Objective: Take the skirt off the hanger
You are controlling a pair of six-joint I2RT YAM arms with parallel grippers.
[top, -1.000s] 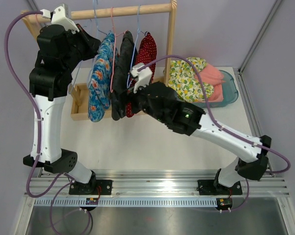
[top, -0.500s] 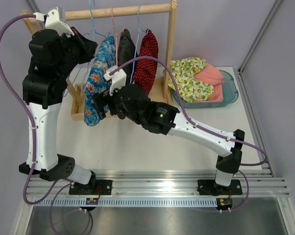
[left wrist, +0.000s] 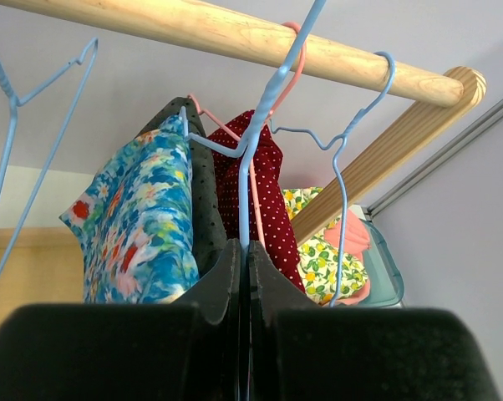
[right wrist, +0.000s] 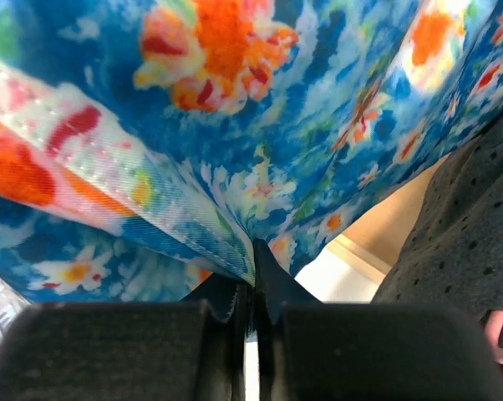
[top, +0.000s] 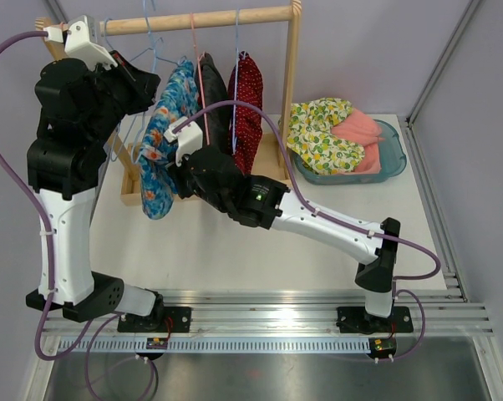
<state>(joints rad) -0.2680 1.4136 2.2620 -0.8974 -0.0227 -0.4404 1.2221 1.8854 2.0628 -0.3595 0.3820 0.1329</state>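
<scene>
The skirt (top: 155,159) is blue with orange and white flowers. It hangs from a light blue wire hanger (left wrist: 250,159) at the left of the wooden rail (top: 210,18). My left gripper (left wrist: 244,251) is shut on the hanger's wire just under its hook, high beside the rail. Lower down, my right gripper (right wrist: 251,259) is shut on a fold of the skirt (right wrist: 235,125) near its bottom edge. In the top view the right gripper (top: 175,180) sits against the skirt's right side.
A dark grey garment (top: 214,92) and a red dotted one (top: 250,100) hang right of the skirt. An empty blue hanger (left wrist: 17,100) hangs to the left. A teal basin (top: 393,163) with lemon-print and pink cloth sits to the right of the rack's right post (top: 292,75).
My right arm swung left from the dark and red garments to the floral skirt, and its jaws went from open to shut on the fabric. The left arm shifted slightly left.
</scene>
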